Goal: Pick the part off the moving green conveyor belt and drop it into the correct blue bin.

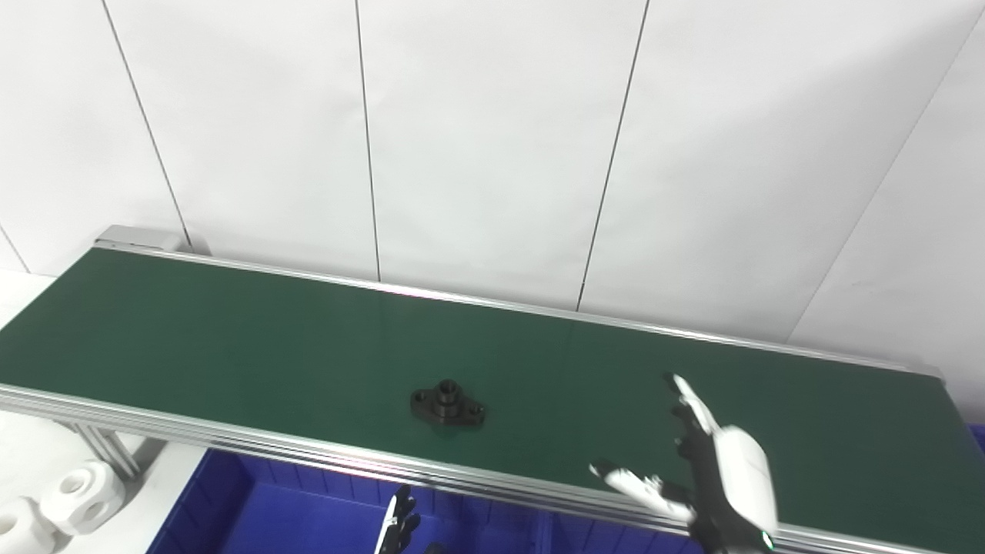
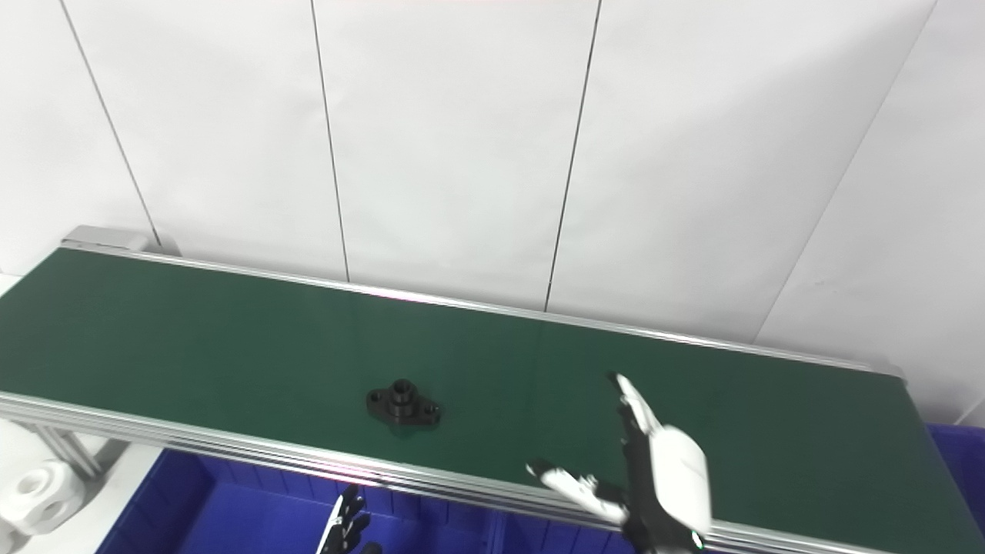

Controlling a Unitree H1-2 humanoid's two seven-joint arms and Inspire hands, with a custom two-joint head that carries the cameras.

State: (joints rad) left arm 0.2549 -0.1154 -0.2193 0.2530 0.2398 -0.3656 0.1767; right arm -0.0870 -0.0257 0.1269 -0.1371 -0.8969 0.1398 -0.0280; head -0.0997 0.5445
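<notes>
The part (image 1: 448, 404) lay flat on the green conveyor belt (image 1: 231, 338), close to the belt's near rail and roughly midway along the visible stretch. The right hand (image 1: 712, 469) hovered over the belt's near edge, well apart from the part and on its right side, so the part lay to the left of that hand and a little farther from the robot. The hand was spread and empty, fingers reaching out over the belt and thumb angled toward the part.

Only the fingertips of the left hand (image 1: 398, 527) showed at the bottom edge, below the part and over the blue bin (image 1: 254, 500); whether that hand was spread or closed could not be told. In picture terms it sat closer to the part than the right hand did, but lower than the belt, with the rail between them. In my judgement the right hand was the one set for the pick, needing to sweep left or wait if the belt carried the part toward it; the direction of travel could not be read.

The part was a small matte black flange: an oval base with 1 bolt hole at each end and a short raised collar at the centre. Its long axis ran nearly parallel to the belt's length.
</notes>
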